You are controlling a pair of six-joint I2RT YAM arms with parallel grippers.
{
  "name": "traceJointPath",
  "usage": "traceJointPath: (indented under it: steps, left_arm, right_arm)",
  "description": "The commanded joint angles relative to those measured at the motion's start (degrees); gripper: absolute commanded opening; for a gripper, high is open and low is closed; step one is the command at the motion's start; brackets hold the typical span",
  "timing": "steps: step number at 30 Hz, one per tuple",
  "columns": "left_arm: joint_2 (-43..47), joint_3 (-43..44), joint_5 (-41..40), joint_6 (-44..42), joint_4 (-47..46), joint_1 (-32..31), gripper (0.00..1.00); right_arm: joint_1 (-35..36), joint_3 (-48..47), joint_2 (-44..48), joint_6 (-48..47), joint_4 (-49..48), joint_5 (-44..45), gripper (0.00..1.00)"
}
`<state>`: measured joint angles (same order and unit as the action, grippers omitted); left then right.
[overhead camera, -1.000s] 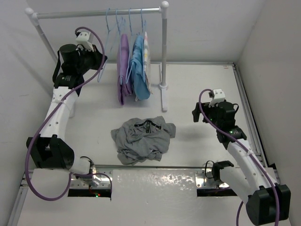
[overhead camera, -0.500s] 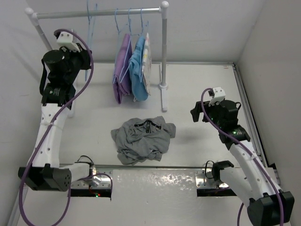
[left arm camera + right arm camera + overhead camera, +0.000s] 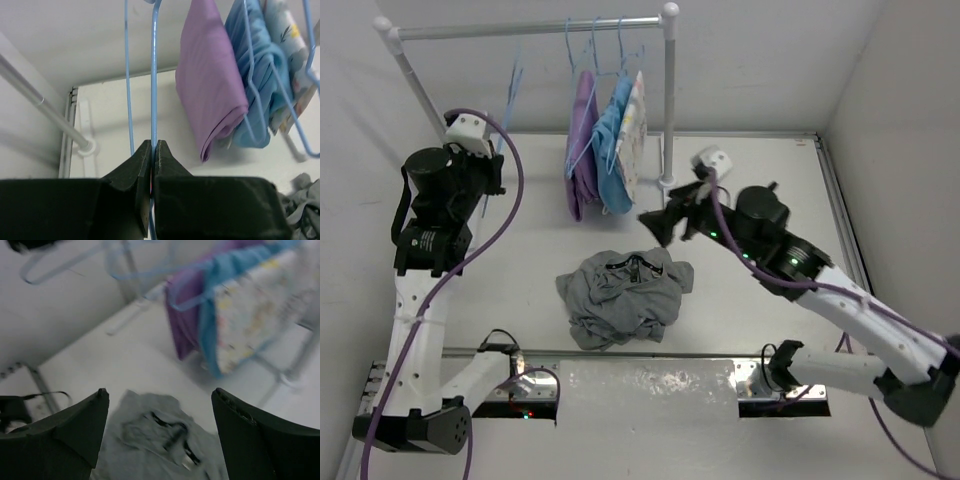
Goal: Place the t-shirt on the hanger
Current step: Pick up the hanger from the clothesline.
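A: Far-left corner of the table: left gripper (image 3: pixel 152 146) clenched on the hanger (image 3: pixel 153 75) wire, up near the rack rail (image 3: pixel 520 28), apart from the hung garments (image 3: pixel 605 140).

B: Mid-table, the t-shirt (image 3: pixel 625 295) lies crumpled, open table (image 3: pixel 520 230) on every side. Right gripper (image 3: pixel 159 392) spread wide, empty, above its far edge.

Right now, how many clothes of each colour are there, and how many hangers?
Purple folded garment: 1
Blue garment: 1
White patterned garment: 1
Crumpled grey t-shirt: 1
Thin light-blue wire hangers: 4, counting the bare hanger
Total: 8
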<state>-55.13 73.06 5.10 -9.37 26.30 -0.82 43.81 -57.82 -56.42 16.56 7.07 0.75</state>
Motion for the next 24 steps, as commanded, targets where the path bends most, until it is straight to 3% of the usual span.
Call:
traceJointPath:
  steps: [1, 5, 9, 18, 24]
  left_arm:
    - [2.7, 0.8, -2.5, -4.3, 4.2, -0.2, 0.0]
    - [4.2, 1.9, -4.6, -4.9, 6.8, -0.2, 0.0]
    - [6.0, 1.6, -3.9, -3.5, 10.0, -0.3, 0.0]
    - [7.6, -1.0, 0.4, -1.4, 10.4, -0.3, 0.0]
    - [8.1, -3.4, 1.0, -1.4, 9.1, -0.3, 0.0]
  right_arm:
    - [7.5, -10.0, -10.7, 3.8, -13.0, 5.1, 0.81]
    - [8.5, -23.8, -26.2, 10.7, -16.7, -0.7, 0.76]
    - [9.5, -34.8, -38.1, 15.0, -21.0, -6.0, 0.62]
    - [10.6, -49.6, -52.9, 22.6, -26.2, -9.7, 0.55]
    - [10.7, -53.3, -59.1, 28.3, -29.3, -9.6, 0.55]
